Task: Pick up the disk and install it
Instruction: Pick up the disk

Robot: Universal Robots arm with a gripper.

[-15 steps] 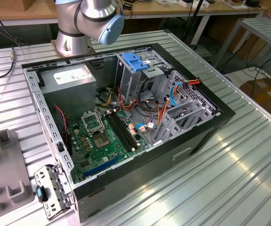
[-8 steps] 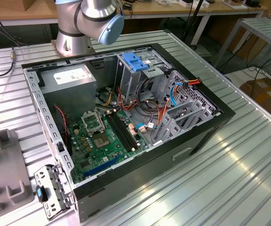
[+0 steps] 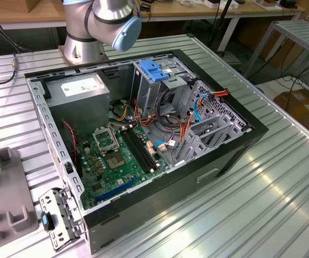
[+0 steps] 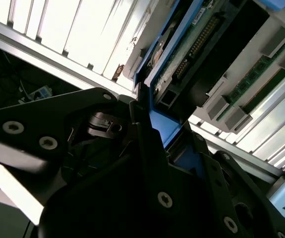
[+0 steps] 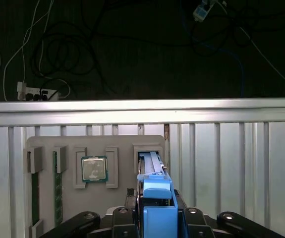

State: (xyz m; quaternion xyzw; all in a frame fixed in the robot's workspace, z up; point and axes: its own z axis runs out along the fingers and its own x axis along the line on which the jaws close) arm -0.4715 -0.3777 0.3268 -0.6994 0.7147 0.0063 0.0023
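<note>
The disk (image 5: 151, 166) stands on edge in a slot of the grey holder tray (image 5: 45, 144), its blue plastic rail uppermost. In the second wrist view the disk (image 4: 194, 42) shows its circuit-board side and a blue rail along the edge. My gripper (image 5: 157, 218) straddles the near end of the disk, one dark finger pressed against each side. The same grip shows close up in the second wrist view, where the gripper (image 4: 164, 134) has the blue rail between its fingers. The open computer case (image 3: 235, 148) lies on the ribbed metal table.
The tray also holds a processor chip (image 5: 93, 168) and two memory sticks (image 5: 58, 191). The case contains a grey power-supply box (image 3: 79, 88), a metal cage with a blue top (image 3: 154, 70), cables and the motherboard (image 3: 114, 161). The arm's base (image 3: 84, 43) stands behind the case.
</note>
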